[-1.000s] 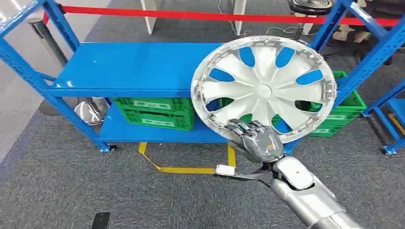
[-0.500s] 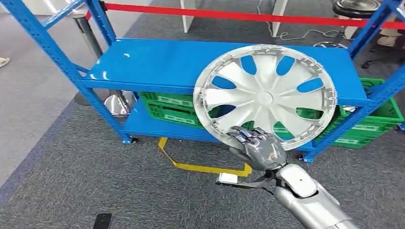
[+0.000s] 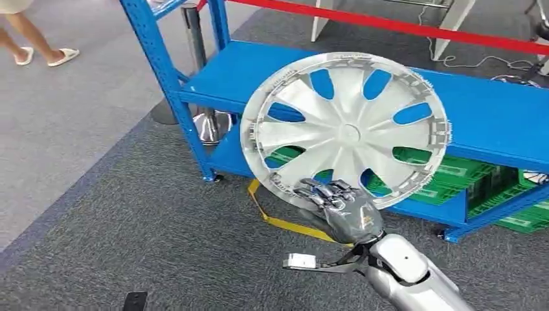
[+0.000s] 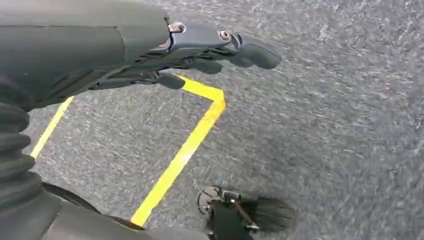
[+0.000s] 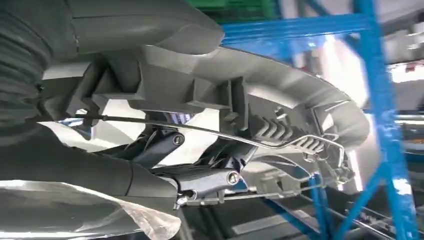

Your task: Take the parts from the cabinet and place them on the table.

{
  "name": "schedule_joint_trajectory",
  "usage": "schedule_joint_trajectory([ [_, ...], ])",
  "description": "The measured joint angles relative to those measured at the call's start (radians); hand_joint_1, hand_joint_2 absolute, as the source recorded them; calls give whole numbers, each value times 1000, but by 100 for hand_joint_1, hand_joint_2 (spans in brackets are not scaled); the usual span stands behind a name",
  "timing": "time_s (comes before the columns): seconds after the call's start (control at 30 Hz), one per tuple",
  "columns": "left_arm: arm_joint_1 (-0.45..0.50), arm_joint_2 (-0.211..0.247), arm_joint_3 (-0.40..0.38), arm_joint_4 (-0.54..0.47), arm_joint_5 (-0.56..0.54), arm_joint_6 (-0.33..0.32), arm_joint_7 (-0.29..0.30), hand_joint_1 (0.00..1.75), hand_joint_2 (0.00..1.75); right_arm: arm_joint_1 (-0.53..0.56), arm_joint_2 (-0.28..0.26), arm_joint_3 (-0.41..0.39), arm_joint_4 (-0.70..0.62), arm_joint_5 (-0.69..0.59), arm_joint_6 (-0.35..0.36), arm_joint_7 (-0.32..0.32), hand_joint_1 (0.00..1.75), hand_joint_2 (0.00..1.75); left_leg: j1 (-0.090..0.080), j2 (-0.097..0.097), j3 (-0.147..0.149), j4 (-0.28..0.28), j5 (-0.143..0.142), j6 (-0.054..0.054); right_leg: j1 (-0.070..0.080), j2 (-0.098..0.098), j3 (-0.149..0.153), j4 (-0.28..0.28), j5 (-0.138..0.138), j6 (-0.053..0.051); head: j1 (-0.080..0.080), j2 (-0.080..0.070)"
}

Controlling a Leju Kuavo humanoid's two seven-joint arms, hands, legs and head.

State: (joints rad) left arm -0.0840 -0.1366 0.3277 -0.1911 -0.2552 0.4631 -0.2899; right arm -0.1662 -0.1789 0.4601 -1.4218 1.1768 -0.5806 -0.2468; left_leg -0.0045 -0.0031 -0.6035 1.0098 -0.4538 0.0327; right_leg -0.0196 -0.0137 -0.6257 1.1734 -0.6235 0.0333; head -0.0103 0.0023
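Note:
A silver wheel cover point(image 3: 343, 129) with spoke-shaped openings stands nearly upright in front of the blue cabinet point(image 3: 492, 110). My right hand point(image 3: 343, 210) grips its lower rim from below. Up close, the right wrist view shows the cover's ribbed back and wire ring point(image 5: 280, 100) with my right hand point(image 5: 150, 145) clamped on it. My left hand point(image 4: 200, 45) hangs over the grey carpet with its fingers stretched out and nothing in it.
Green crates point(image 3: 447, 175) sit on the cabinet's lower shelf. A red barrier tape point(image 3: 401, 24) runs behind it and a chrome post base point(image 3: 210, 126) stands beside its left upright. Yellow floor tape point(image 3: 285, 223) lies below. A person's feet point(image 3: 45, 55) are at far left.
The whole view has swung left, so the cabinet now sits further right in the picture. My right hand still holds the wheel cover in the same way.

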Motion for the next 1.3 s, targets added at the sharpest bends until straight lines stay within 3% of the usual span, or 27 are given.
schedule_joint_trajectory([
  [0.07,-1,-3,0,0,0,-5,-10,0,175,8,-3,4,-5,-3,3,-1,175,175,-3,-26,0,1,1,1,1,11,-67,136,-44,2,0,0],
  [0.1,0,-3,0,0,0,-7,-11,0,175,11,-3,6,-6,-5,6,-2,175,175,-4,-41,0,1,1,2,1,12,-79,151,-33,1,-1,0],
  [0.13,1,-3,0,0,0,-8,-12,0,175,12,-3,9,-6,-7,8,-3,175,175,-4,-56,0,3,1,2,1,13,-66,117,-1,-1,-1,0],
  [0.2,0,-5,0,0,0,-10,-14,0,175,11,-6,13,-9,-11,10,-5,175,175,-3,-84,0,11,0,0,0,33,11,-45,94,-5,0,0],
  [0.23,0,-6,0,0,0,-10,-15,0,175,10,-6,14,-10,-21,13,-8,175,175,0,-96,-3,14,-2,-3,-5,84,42,-117,111,-7,0,0],
  [0.27,-3,-7,0,0,-3,-10,-16,0,175,11,-6,16,-11,-37,17,-16,175,175,-6,-108,-13,23,-1,-10,-11,123,61,-134,104,-6,-2,0],
  [0.37,1,-9,0,0,-6,-8,-16,0,175,12,-5,30,-30,-85,32,-38,175,175,8,-143,-30,21,13,-30,-2,92,57,-137,101,-10,-2,0],
  [0.4,4,-6,2,0,-6,-6,-16,0,175,12,-4,36,-37,-98,39,-39,175,175,5,-157,-32,22,12,-34,-9,75,61,-145,106,-17,-2,0],
  [0.47,5,-6,2,0,-4,-4,-13,0,175,11,-2,42,-56,-116,50,-39,175,175,-1,-58,-52,74,-27,-45,-9,47,69,-151,107,-26,-17,0],
  [0.5,1,-6,3,0,-4,-3,-11,0,175,12,-2,47,-66,-122,58,-43,175,175,2,-28,-87,151,-67,-52,-5,29,70,-151,106,-30,-17,0],
  [0.57,-1,-5,3,0,-5,-2,-7,0,175,13,-3,59,-84,-136,72,-51,175,175,9,-9,-154,299,-125,-59,-1,-6,72,-150,102,-34,-17,0],
  [0.6,1,-5,3,0,-5,-2,-5,0,175,13,-3,66,-93,-140,76,-53,175,175,11,-8,-162,320,-124,-61,0,-19,73,-150,101,-34,-18,0],
  [0.63,3,-5,3,0,-5,-2,-5,0,175,13,-3,71,-101,-141,79,-54,175,175,12,-7,-150,300,-102,-61,0,-32,75,-150,99,-34,-18,0],
  [0.7,4,-4,5,0,-5,-1,-5,0,175,13,-3,77,-115,-143,82,-55,175,175,11,8,-75,150,-19,-55,0,-59,82,-150,93,-32,-18,0],
  [0.73,3,-3,5,0,-6,0,-5,0,175,13,-3,79,-121,-145,83,-54,175,175,7,39,-29,62,16,-49,1,-69,87,-150,89,-30,-18,0],
  [0.77,2,-3,5,0,-6,0,-5,0,175,12,-3,79,-125,-146,84,-54,175,175,-8,76,-12,34,0,-48,7,-79,86,-150,86,-24,-18,0],
  [0.9,6,0,7,0,-7,1,-5,0,175,12,-4,87,-131,-146,87,-53,175,175,-13,40,-18,15,3,-25,8,-119,95,-157,80,-3,-18,0],
  [0.93,8,0,7,0,-7,0,-5,0,175,12,-5,89,-132,-150,89,-51,175,175,-5,30,-11,5,8,-15,1,-88,86,-147,65,3,-16,0],
  [0.97,6,1,8,0,-9,0,-6,0,175,12,-5,90,-133,-153,90,-50,175,175,-4,20,-11,4,10,-10,0,-35,70,-112,43,2,-13,0],
  [1.0,1,0,8,0,-10,-2,-6,0,175,12,-6,90,-132,-156,94,-49,175,175,-3,11,-13,4,11,-3,1,-10,37,-45,9,1,-9,0],
  [1.07,-2,-2,8,0,-11,-7,-6,0,175,12,-9,92,-124,-162,103,-47,175,175,-4,-15,-13,5,10,-1,2,9,-46,112,-49,3,-6,0],
  [1.1,-2,-2,8,0,-14,-7,-6,0,175,12,-10,92,-120,-163,106,-47,175,175,-5,-28,-12,5,10,-1,1,11,-73,153,-50,4,-7,0],
  [1.17,-1,-2,8,0,-14,-8,-6,0,175,11,-11,93,-114,-165,108,-46,175,175,-3,-58,-12,7,10,-1,0,12,-61,94,19,4,-6,0],
  [1.2,-1,-2,8,0,-14,-8,-7,0,175,9,-11,93,-112,-168,109,-45,175,175,-1,-74,-12,11,10,-2,-2,18,-27,13,70,4,-7,0],
  [1.23,-2,-3,8,0,-16,-9,-8,0,175,5,-11,92,-110,-169,110,-45,175,175,1,-87,-12,15,7,-6,-6,40,8,-68,113,5,-6,0],
  [1.27,-2,-3,8,0,-17,-9,-8,0,175,1,-12,93,-107,-169,111,-46,175,175,0,-97,-17,20,4,-13,-12,91,27,-105,110,6,-6,0],
  [1.3,-6,-3,8,0,-18,-9,-8,0,175,-2,-12,93,-105,-168,112,-48,175,175,-1,-110,-28,35,3,-18,-15,101,46,-134,102,3,-8,0],
])
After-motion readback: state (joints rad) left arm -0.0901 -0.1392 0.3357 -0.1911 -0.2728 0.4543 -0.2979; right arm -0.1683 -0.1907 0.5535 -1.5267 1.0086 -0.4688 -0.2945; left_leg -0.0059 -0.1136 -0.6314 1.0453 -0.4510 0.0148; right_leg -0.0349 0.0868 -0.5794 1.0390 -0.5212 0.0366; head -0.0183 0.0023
